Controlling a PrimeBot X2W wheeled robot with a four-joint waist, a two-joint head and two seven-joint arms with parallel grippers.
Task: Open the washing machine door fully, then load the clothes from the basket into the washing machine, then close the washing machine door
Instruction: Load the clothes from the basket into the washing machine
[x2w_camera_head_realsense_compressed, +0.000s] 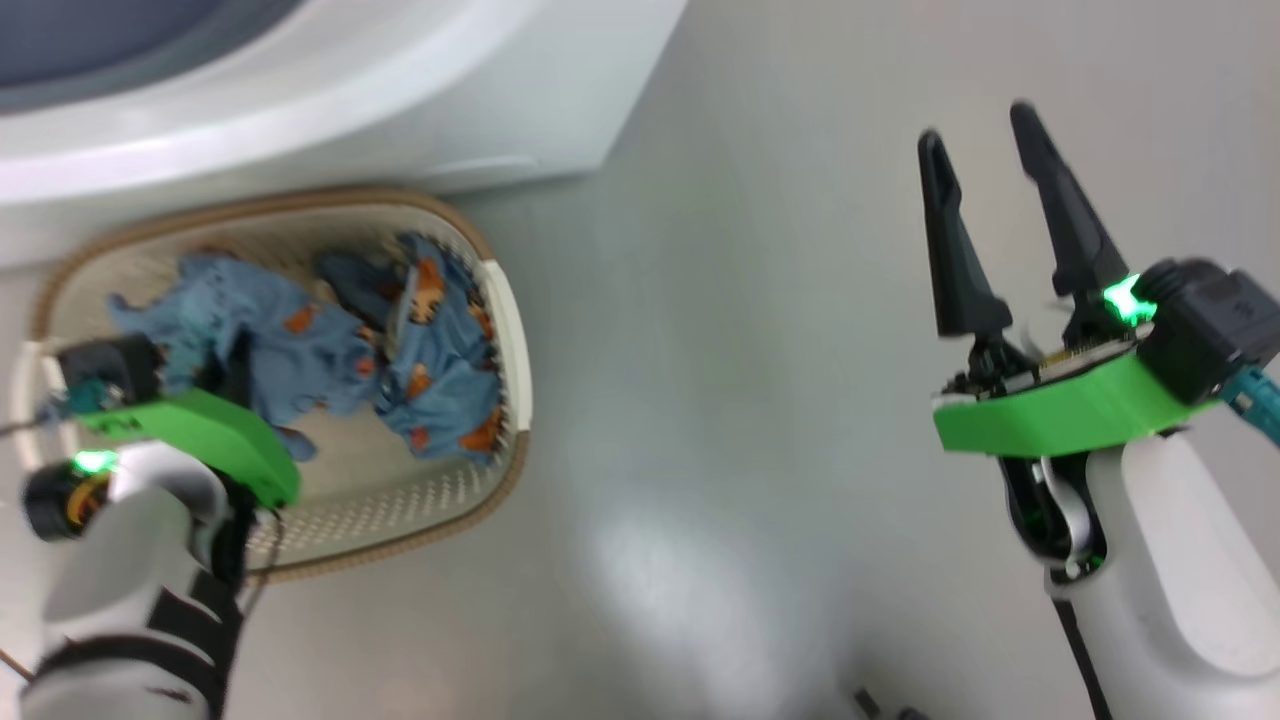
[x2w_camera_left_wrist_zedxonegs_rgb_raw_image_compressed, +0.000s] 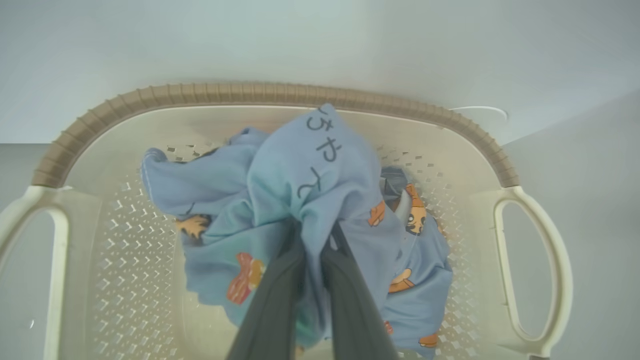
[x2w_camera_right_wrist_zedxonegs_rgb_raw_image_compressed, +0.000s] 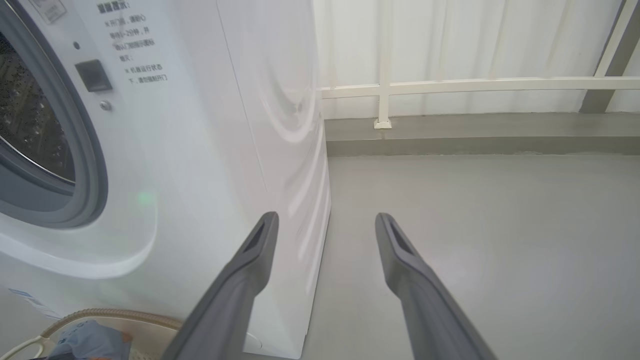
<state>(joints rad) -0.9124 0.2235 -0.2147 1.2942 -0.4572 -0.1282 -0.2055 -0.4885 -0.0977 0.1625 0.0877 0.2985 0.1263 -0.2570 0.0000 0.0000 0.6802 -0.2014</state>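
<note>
The basket (x2w_camera_head_realsense_compressed: 300, 200) sits on the floor against the washing machine (x2w_camera_head_realsense_compressed: 400, 90), with the light-blue clothes (x2w_camera_head_realsense_compressed: 440, 370) bunched inside it. My left gripper (x2w_camera_head_realsense_compressed: 240, 375) reaches down into the basket. In the left wrist view its fingers (x2w_camera_left_wrist_zedxonegs_rgb_raw_image_compressed: 280, 280) are shut on a fold of one blue garment (x2w_camera_left_wrist_zedxonegs_rgb_raw_image_compressed: 310, 170) above the basket (x2w_camera_left_wrist_zedxonegs_rgb_raw_image_compressed: 270, 92). My right gripper (x2w_camera_head_realsense_compressed: 975, 125) hangs open over bare floor, right of the machine. From the right wrist, that gripper (x2w_camera_right_wrist_zedxonegs_rgb_raw_image_compressed: 325, 217) is empty beside the washing machine (x2w_camera_right_wrist_zedxonegs_rgb_raw_image_compressed: 200, 125), whose drum opening (x2w_camera_right_wrist_zedxonegs_rgb_raw_image_compressed: 30, 125) is uncovered. The washing machine door is out of view.
Grey floor (x2w_camera_head_realsense_compressed: 750, 400) stretches to the right of the machine and basket. A low ledge with a white railing (x2w_camera_right_wrist_zedxonegs_rgb_raw_image_compressed: 450, 85) and pale curtain closes off the far side. The basket's corner (x2w_camera_right_wrist_zedxonegs_rgb_raw_image_compressed: 110, 315) lies at the machine's foot.
</note>
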